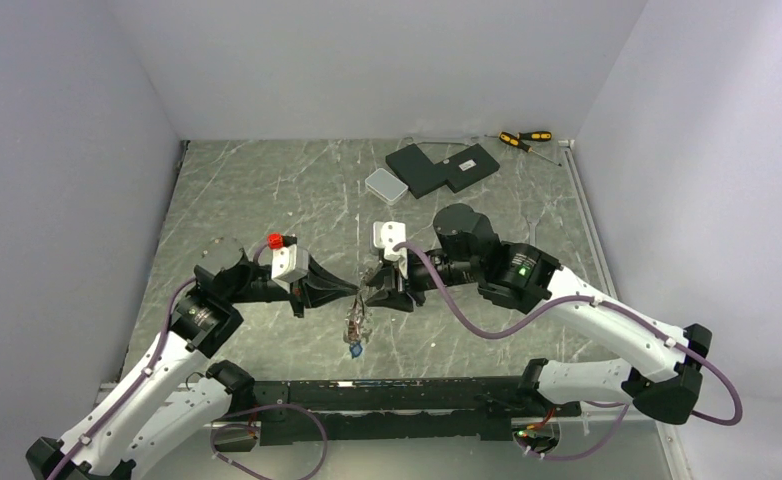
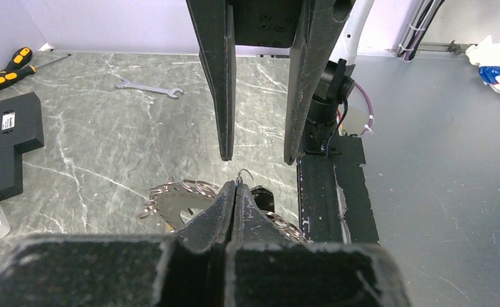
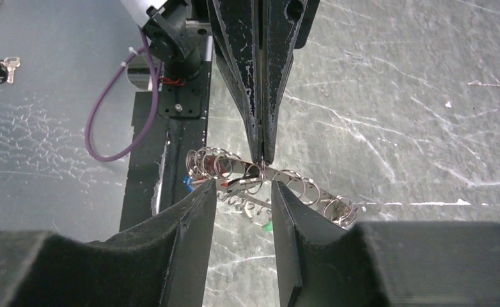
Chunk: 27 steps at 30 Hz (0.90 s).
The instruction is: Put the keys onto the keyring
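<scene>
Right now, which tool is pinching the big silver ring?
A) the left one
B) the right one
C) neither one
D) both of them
A. The left tool has its jaws squeezed together on the rim of the keyring, while the right tool stands open, with a clear gap between its fingers.

Nothing can be read. The white label (image 2: 7,120) on the black box (image 2: 4,144) by the desk's (image 1: 267,200) far edge is too small.
</scene>
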Available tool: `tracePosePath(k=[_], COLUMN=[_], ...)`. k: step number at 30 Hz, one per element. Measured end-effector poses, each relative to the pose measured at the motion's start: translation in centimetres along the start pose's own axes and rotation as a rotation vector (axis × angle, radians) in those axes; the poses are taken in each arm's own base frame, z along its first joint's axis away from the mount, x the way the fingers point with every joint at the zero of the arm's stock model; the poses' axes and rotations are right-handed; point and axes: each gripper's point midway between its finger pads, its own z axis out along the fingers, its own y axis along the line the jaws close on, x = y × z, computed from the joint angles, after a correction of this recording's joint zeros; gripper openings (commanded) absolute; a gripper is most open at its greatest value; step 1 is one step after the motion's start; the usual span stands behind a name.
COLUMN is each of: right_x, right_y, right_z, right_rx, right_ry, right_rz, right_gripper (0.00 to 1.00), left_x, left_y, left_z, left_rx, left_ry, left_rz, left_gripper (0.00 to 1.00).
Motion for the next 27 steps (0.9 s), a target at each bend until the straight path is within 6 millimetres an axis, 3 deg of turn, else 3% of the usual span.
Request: tracePosePath(k=[8, 14, 18, 27], right_x=[-1.1, -0.6, 0.1, 0.6], right_y=[0.0, -0.1, -0.3, -0.3], right_z=[0.3, 0.9, 1.5, 1.6], right_rx=[-0.010, -0.013, -0.017, -0.014], right_ry=[-0.051, -0.039, -0.021, -0.011], right_rz=[0.004, 0.019, 0.031, 0.036], right_gripper=[0.38, 0.38, 0.27, 0.21], left_x=[0.0, -0.2, -0.2, -0.2], left_y=[0.0, -0.1, -0.1, 0.0], left_z=[0.0, -0.1, -0.1, -0.2], left_rx=[-0.003, -0.004, -0.006, -0.015], left_ry=[-0.001, -0.004, -0.006, -0.006], left_rz=[0.001, 0.006, 0.009, 0.009], left_gripper=[0.00, 0.00, 0.00, 0.00])
